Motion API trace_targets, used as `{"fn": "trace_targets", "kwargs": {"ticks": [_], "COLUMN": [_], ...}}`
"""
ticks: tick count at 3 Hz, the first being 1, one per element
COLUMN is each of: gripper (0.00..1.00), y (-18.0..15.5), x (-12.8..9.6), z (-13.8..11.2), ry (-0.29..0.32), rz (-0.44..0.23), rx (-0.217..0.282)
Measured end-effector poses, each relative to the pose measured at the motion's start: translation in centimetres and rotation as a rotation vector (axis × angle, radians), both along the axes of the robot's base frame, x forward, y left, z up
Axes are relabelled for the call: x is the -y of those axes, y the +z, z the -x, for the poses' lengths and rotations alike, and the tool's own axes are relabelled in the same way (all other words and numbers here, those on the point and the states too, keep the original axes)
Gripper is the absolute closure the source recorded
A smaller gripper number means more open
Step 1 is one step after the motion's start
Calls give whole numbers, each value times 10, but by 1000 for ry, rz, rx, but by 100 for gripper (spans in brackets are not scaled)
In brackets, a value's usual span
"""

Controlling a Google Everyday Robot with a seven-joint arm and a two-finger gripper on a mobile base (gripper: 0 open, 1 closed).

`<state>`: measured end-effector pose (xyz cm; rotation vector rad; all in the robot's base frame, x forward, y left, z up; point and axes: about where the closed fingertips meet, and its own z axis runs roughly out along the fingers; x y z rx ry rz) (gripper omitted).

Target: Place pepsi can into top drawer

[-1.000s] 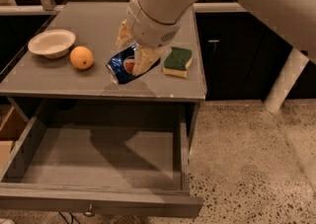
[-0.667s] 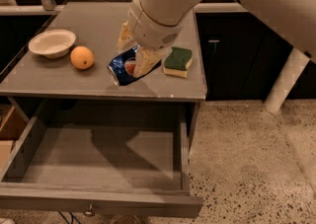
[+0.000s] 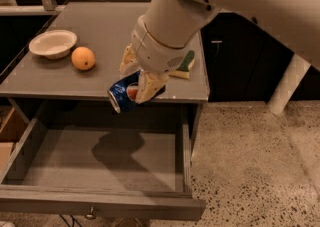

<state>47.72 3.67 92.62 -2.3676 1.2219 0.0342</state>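
1. Two-finger gripper (image 3: 138, 76), cream pads, is clamped on the small blue metal pepsi can (image 3: 122, 94). Can is tilted, silver end facing near-left.
2. Can hangs in air over the near edge of the flat grey tabletop (image 3: 100, 21), above the far part of the wide grey top drawer (image 3: 100, 202), which is pulled open w/ grey interior.
3. On the tabletop: white round bowl (image 3: 52, 44) far left, orange fruit (image 3: 83, 58) just beside it, yellow-green sponge (image 3: 184, 66) to the right behind the arm.
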Motion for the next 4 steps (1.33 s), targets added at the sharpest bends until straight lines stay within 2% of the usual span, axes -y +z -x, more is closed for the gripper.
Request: {"fn": "trace_targets", "kwargs": {"ticks": [1, 2, 3, 4], "gripper": [100, 100, 100, 100], "y": [-12, -13, -24, -61], "x": [0, -1, -6, -21], "z": [23, 26, 27, 32], "ry": [-4, -4, 12, 34], "rz": [-20, -23, -59, -122], "rx": [-62, -72, -104, -184]}}
